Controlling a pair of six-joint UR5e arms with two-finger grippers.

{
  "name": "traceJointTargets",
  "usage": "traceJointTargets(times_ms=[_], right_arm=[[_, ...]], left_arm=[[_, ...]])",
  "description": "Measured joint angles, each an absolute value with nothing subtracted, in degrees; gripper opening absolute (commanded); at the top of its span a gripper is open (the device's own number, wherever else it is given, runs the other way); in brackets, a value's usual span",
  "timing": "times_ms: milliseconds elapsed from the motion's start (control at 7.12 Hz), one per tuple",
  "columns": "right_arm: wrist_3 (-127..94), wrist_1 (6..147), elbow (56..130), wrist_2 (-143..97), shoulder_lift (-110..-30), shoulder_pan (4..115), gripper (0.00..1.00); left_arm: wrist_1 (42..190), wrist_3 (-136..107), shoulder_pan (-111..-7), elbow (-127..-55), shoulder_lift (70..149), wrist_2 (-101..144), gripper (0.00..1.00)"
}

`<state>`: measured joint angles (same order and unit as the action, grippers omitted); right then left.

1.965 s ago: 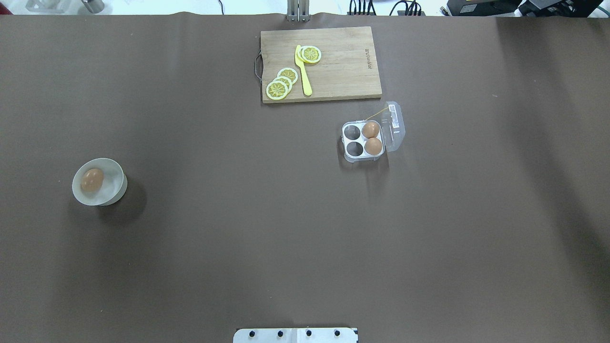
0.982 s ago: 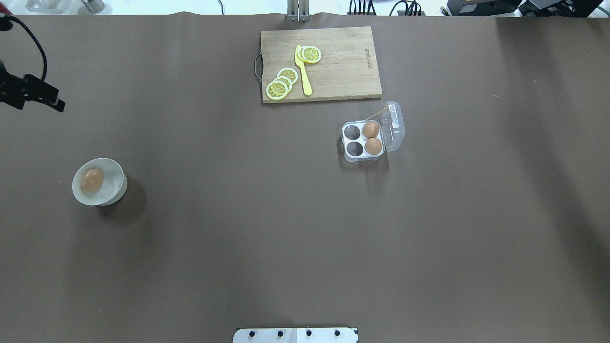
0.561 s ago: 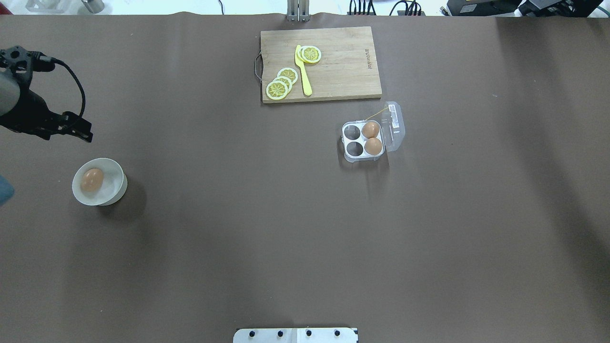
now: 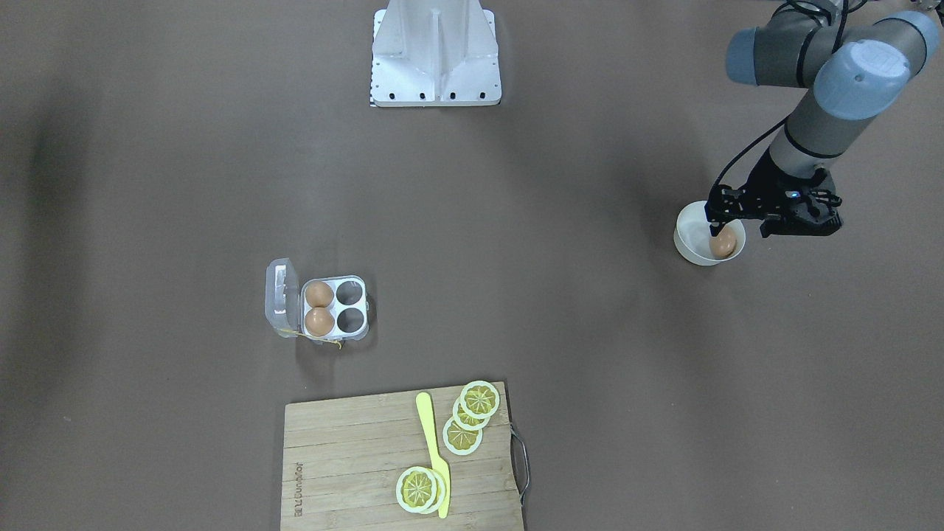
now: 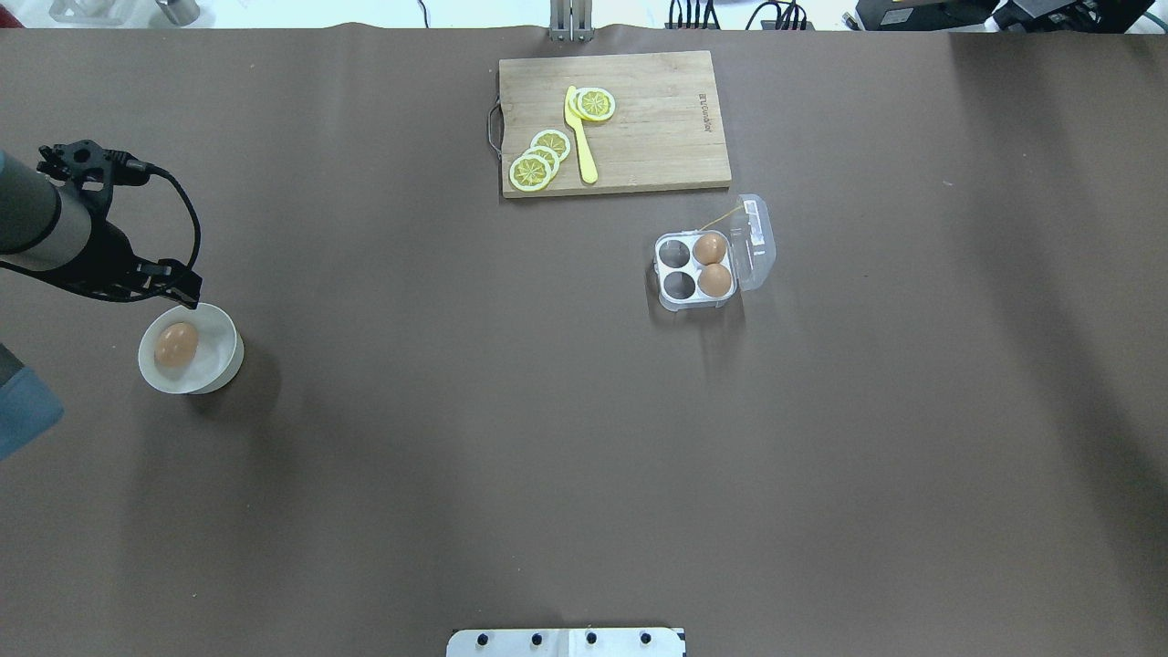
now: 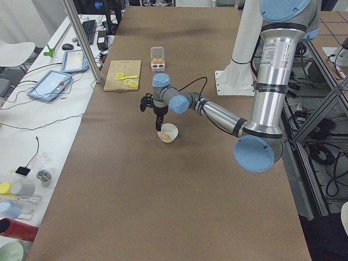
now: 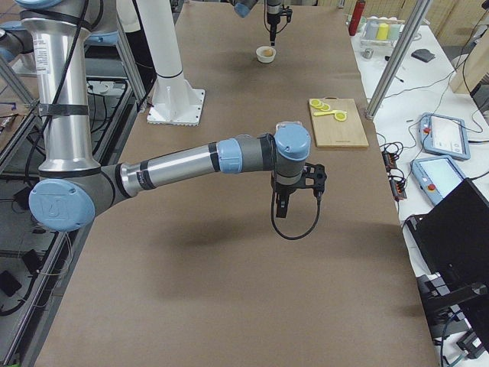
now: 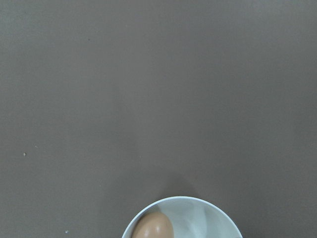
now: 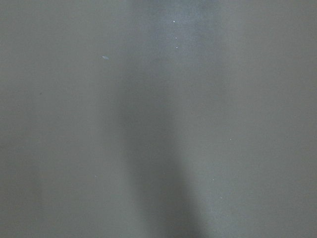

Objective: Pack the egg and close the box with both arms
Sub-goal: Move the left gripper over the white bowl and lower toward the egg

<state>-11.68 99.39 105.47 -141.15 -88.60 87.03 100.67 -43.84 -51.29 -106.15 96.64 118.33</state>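
The egg (image 5: 176,345) lies in a round white bowl (image 5: 228,330) at the table's left; it also shows in the front view (image 4: 723,244) and the left wrist view (image 8: 152,227). The box (image 5: 677,271) stands right of centre with its lid (image 5: 757,239) open. It holds two brown eggs (image 5: 710,248) in its right cells, and the two left cells are empty. My left gripper (image 4: 714,230) hangs just over the bowl's far rim, above the egg; I cannot tell if it is open. My right gripper (image 7: 279,210) shows only in the right side view, over bare table, state unclear.
A wooden cutting board (image 5: 657,137) with lemon slices (image 5: 538,160) and a yellow knife (image 5: 581,146) lies at the far middle, just behind the box. The white robot base (image 5: 566,641) is at the near edge.
My left arm has come in from the left edge and moved toward me, to the bowl's far rim. The egg, bowl and box have not moved.
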Motion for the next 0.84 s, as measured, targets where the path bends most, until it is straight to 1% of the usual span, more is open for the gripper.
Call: traceJointTargets(times_ms=[842], right_arm=[[-13.1, 99.3, 105.4, -141.2, -88.6, 86.2, 1.0]], left_arm=[[100.7, -43.6, -47.4, -103.4, 96.7, 116.6, 0.79]])
